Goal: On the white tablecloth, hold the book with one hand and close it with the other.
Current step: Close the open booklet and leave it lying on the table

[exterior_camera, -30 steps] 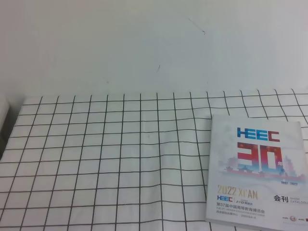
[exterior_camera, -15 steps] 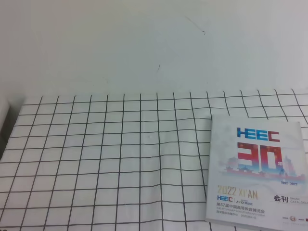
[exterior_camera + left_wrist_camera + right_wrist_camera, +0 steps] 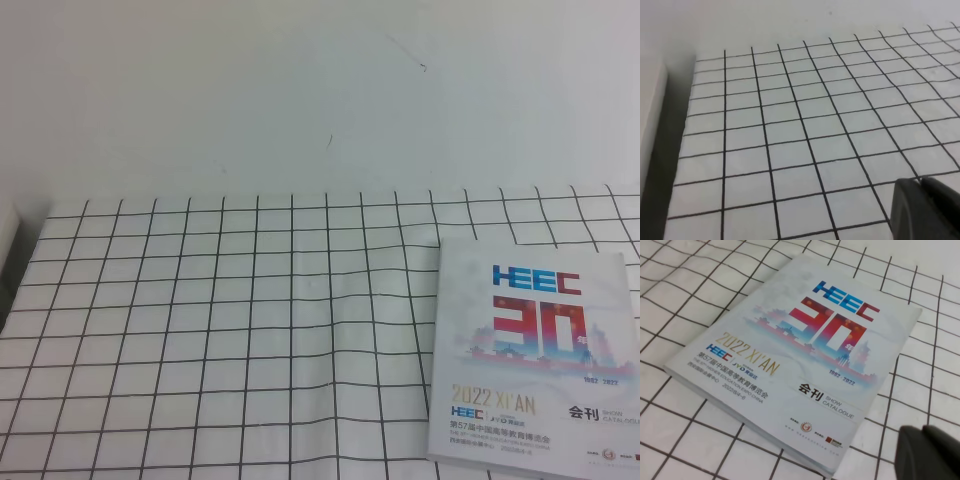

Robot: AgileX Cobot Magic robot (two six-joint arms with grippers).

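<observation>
The book (image 3: 535, 352) lies closed and flat on the white tablecloth (image 3: 250, 330) at the right of the exterior high view, cover up. The cover reads "HEEC", "30" and "2022 XI'AN". The right wrist view shows the same closed book (image 3: 800, 355), filling most of the frame. Only a black piece of my right gripper (image 3: 930, 452) shows, at the bottom right corner just off the book's near corner. A black piece of my left gripper (image 3: 925, 210) hangs over bare gridded tablecloth (image 3: 805, 125). No arm appears in the exterior high view.
A white block (image 3: 650, 120) stands off the cloth's left edge with a dark gap beside it. Behind the cloth runs a plain white surface (image 3: 320, 100). The book's right edge reaches the exterior high frame's border.
</observation>
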